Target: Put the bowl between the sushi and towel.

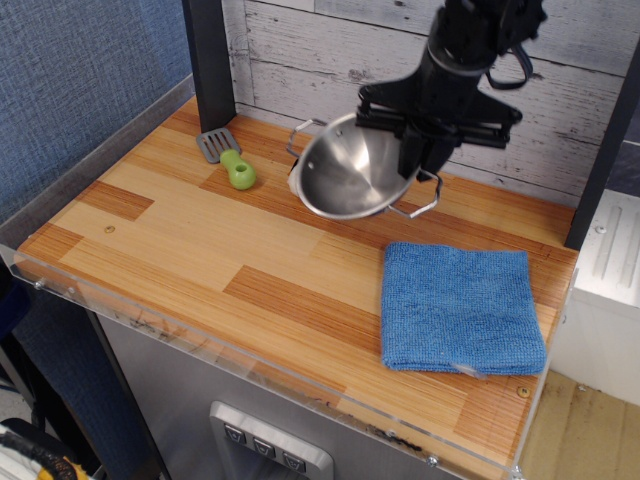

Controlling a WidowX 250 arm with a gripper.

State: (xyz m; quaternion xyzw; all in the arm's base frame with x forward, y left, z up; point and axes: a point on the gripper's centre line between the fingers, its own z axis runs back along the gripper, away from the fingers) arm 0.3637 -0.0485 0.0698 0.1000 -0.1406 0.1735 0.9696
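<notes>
Claw (408,150) grips the bowl (350,182) by its far rim, tilted, above the desk (200,250), hiding the sushi. I judge this the carry step; next, lower it flat into the gap left of the towel (462,308).

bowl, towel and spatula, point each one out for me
bowl (345,185), observation.image view, on its shiny inner wall
towel (460,305), observation.image view, middle of the blue cloth
spatula (239,172), observation.image view, on its green handle

sushi hidden behind bowl (350,180), gripper (420,165) fingertips obscured by its rim
</notes>
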